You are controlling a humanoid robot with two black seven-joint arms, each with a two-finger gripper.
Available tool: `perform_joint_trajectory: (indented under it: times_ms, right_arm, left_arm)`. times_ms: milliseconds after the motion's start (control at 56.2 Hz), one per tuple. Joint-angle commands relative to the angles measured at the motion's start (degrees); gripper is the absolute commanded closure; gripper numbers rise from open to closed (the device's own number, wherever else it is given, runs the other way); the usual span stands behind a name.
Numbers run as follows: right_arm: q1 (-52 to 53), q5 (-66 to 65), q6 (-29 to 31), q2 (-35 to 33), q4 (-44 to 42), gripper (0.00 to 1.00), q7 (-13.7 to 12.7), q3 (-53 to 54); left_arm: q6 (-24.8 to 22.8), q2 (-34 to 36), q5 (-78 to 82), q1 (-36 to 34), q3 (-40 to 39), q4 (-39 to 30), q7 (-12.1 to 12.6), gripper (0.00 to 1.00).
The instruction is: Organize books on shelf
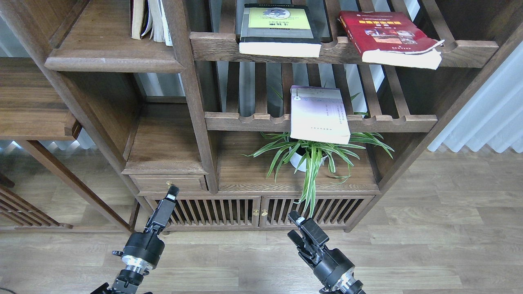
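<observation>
Three books lie flat on the slatted shelves. The black-grey book with a yellow panel (280, 30) and the red book (388, 36) lie on the upper slatted shelf. The pale lilac-white book (318, 114) lies on the lower slatted shelf and overhangs its front rail. The solid dark brown board shelf (110, 55) is at the upper left. My left gripper (171, 192) and right gripper (292, 224) hang low in front of the cabinet, far below the books and holding nothing. The left gripper is seen side-on. The right gripper's fingers stand apart.
Other books (149, 20) stand upright at the back right of the board shelf. A potted spider plant (310, 157) stands under the lilac-white book. A thick upright post (192, 90) divides the board shelf from the slatted shelves. A drawer (169, 183) and slatted cabinet doors (257, 210) are below.
</observation>
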Motion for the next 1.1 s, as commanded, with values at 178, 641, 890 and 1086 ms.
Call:
perform_joint_trajectory:
  times_ms: [178, 641, 890, 1086]
  right_arm:
    - [2.2, 0.19, 0.0, 0.0, 0.88, 0.01, -0.03, 0.06]
    - [5.72, 0.45, 0.0, 0.0, -0.79, 0.01, 1.2, 2.0]
    - [13.72, 0.98, 0.0, 0.0, -3.08, 0.01, 2.52, 4.9]
    - [16.62, 4.49, 0.0, 0.0, -2.2, 0.01, 4.89, 4.46]
  left_arm:
    - [0.0, -2.75, -0.2, -0.46, -5.5, 1.7, 0.0, 0.0]
    - [0.0, 0.15, -0.38, -0.11, -9.02, 1.79, 0.0, 0.0]
    - [0.0, 0.06, -0.38, -0.63, -9.2, 2.05, 0.0, 0.0]
    - [0.0, 0.41, -0.38, -0.72, -9.72, 2.05, 0.0, 0.0]
